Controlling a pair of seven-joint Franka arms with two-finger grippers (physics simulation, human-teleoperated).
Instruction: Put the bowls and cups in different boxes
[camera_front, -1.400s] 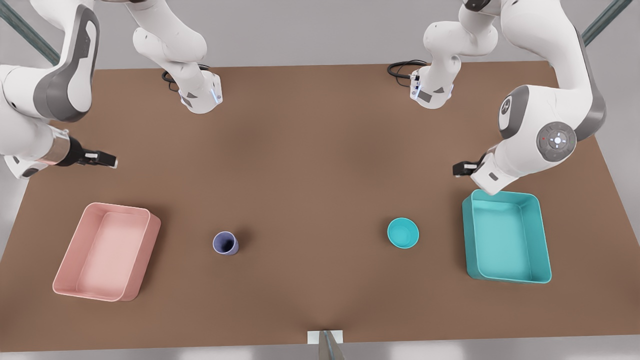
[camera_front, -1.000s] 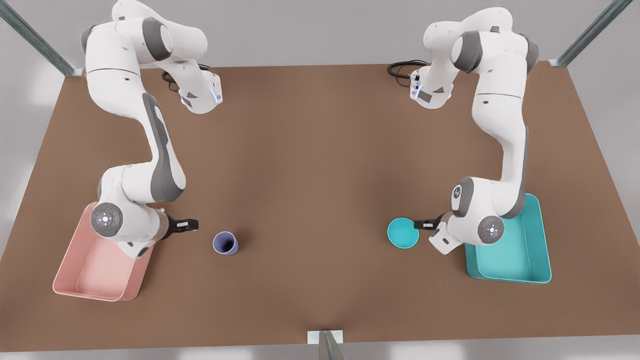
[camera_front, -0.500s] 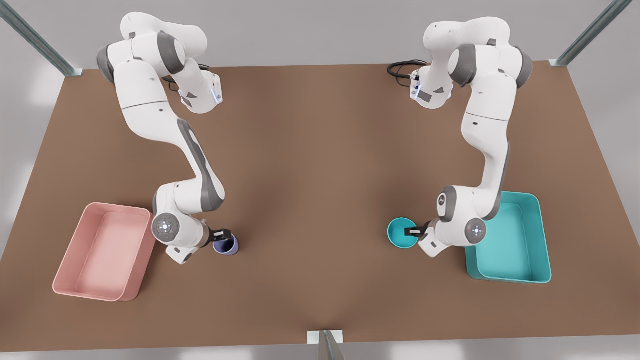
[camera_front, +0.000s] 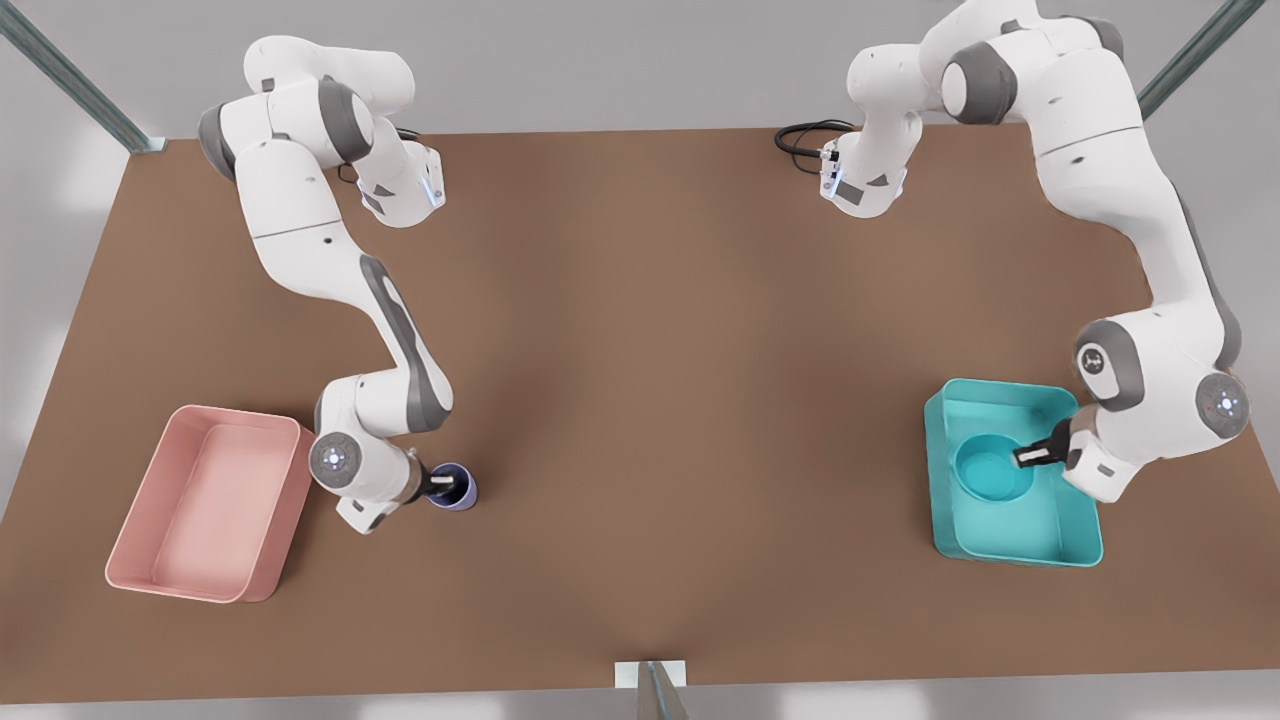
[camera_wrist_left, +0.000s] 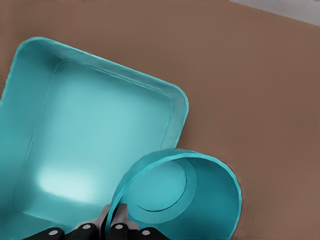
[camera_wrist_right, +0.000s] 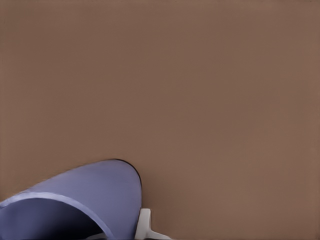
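The teal bowl (camera_front: 990, 472) hangs over the teal box (camera_front: 1012, 388) at the front view's right, held by its rim. My left gripper (camera_front: 1030, 456) is shut on that rim; in the left wrist view its fingers (camera_wrist_left: 107, 220) pinch the bowl (camera_wrist_left: 200, 200) in front of the teal box (camera_wrist_left: 95, 135). The lavender cup (camera_front: 458, 490) stands upright on the table, right of the pink box (camera_front: 236, 419). My right gripper (camera_front: 441, 482) grips the cup's rim; the right wrist view shows one finger (camera_wrist_right: 144, 224) against the outside of the cup (camera_wrist_right: 85, 192).
The pink box holds nothing. The brown table (camera_front: 640, 330) stretches wide between the two arms. Both arm bases (camera_front: 400, 190) (camera_front: 862, 185) and a black cable (camera_front: 800, 135) sit at the far edge. A small bracket (camera_front: 650, 678) stands at the near edge.
The left gripper came down, took the bowl by its rim, then lifted and carried it rightward over the teal box. The right gripper descended to the cup and closed on its rim; the cup has not moved.
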